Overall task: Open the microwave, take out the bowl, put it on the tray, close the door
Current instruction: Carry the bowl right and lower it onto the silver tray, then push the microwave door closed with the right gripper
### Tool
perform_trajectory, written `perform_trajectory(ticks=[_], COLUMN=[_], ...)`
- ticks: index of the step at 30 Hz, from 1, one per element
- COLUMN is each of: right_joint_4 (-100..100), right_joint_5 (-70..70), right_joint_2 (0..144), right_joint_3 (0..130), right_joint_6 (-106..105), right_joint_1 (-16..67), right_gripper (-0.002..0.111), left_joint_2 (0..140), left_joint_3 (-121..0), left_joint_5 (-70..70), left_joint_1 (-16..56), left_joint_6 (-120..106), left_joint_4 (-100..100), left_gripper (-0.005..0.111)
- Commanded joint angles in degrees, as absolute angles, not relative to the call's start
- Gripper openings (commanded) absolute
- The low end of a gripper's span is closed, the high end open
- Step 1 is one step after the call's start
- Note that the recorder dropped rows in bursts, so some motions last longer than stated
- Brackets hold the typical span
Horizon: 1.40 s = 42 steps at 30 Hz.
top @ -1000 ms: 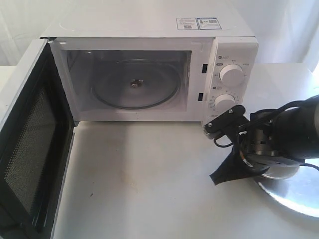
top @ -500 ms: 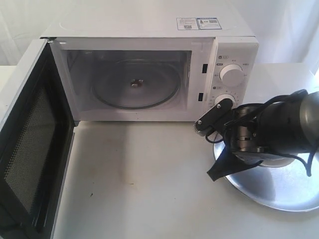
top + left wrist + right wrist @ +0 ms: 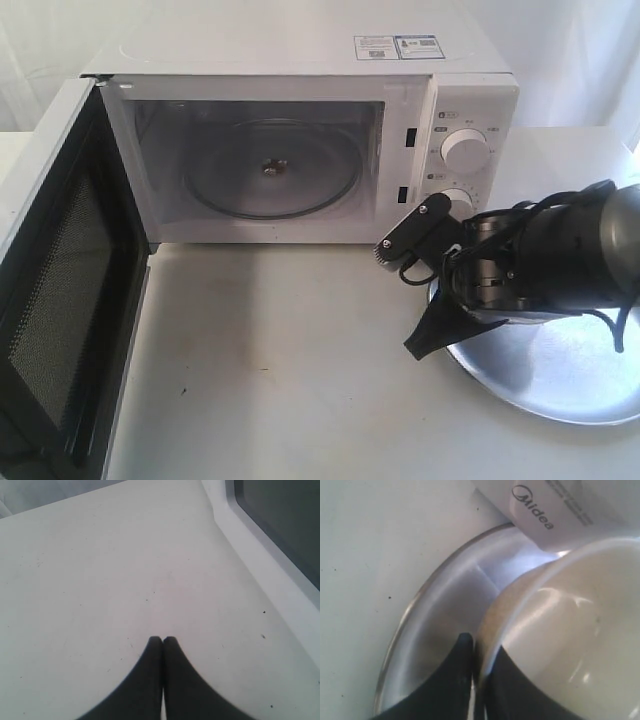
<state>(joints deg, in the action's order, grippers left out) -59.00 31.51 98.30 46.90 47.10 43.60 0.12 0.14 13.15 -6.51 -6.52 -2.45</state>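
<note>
The white microwave (image 3: 300, 60) stands with its door (image 3: 60, 300) swung wide open to the left, and its cavity holds no bowl. My right gripper (image 3: 480, 655) is shut on the rim of the cream-white bowl (image 3: 570, 630), one finger inside and one outside. The bowl hangs over the silver tray (image 3: 435, 630); whether it touches the tray I cannot tell. In the exterior view the right arm (image 3: 540, 260) hides the bowl above the tray (image 3: 560, 380). My left gripper (image 3: 163, 640) is shut on nothing above the table, beside the door (image 3: 280, 565).
A glass turntable (image 3: 270, 170) lies inside the cavity. Two white knobs (image 3: 465, 150) sit on the microwave's front, just behind the right arm. The open door reaches down the left side to the table's front edge. White table (image 3: 280, 350) spreads before the microwave.
The right arm has moved left and a little higher with the bowl. The tray beneath it now shows further left than a second ago. The door has not moved.
</note>
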Motion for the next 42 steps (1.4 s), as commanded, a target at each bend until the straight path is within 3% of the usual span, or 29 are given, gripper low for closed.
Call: perform_trajectory(ticks=[1,7,9,14,15,20,23,27,34,38,40,42], right_joint_4=[-59.99,-60.21,-60.07,-54.82,-54.40,-45.29,-31.88,-31.88,-30.41,-39.41,-49.45,-70.27], right_joint_5=[31.07,29.08,26.83,10.60,-2.87,-40.38,-37.03,-30.77,3.11,20.25,27.98,45.62], right_joint_2=[98.20,98.05,97.24,89.38,86.18,85.44,92.12,104.01,112.47,109.51,108.54,108.16], right_joint_3=[47.36,47.36,47.53,51.26,51.99,60.18,74.06,86.36,95.31,96.83,96.83,96.83], right_joint_6=[47.23,49.25,52.63,55.72,55.72,49.12,17.45,-15.13,-70.95,-68.79,-58.69,-34.83], right_joint_1=[43.49,43.49,43.49,46.02,47.90,55.77,67.34,77.73,79.11,77.89,77.59,77.59], right_gripper=[0.021,0.057,0.059,0.043,0.034,0.000,0.000,0.000,0.000,0.000,0.000,0.000], left_joint_2=[0.00,0.00,0.00,0.00,0.00,0.00,0.00,0.00,0.00,0.00,0.00,0.00], left_joint_3=[0.00,0.00,0.00,0.00,0.00,0.00,0.00,0.00,0.00,0.00,0.00,0.00], left_joint_5=[13.24,13.24,13.24,13.24,13.24,13.24,13.24,13.24,13.24,13.24,13.24,13.24], left_joint_1=[-6.19,-6.19,-6.19,-6.19,-6.19,-6.19,-6.19,-6.19,-6.19,-6.19,-6.19,-6.19], left_joint_6=[-6.27,-6.27,-6.27,-6.27,-6.27,-6.27,-6.27,-6.27,-6.27,-6.27,-6.27,-6.27], left_joint_4=[-1.97,-1.97,-1.97,-1.97,-1.97,-1.97,-1.97,-1.97,-1.97,-1.97,-1.97,-1.97], left_gripper=[0.000,0.000,0.000,0.000,0.000,0.000,0.000,0.000,0.000,0.000,0.000,0.000])
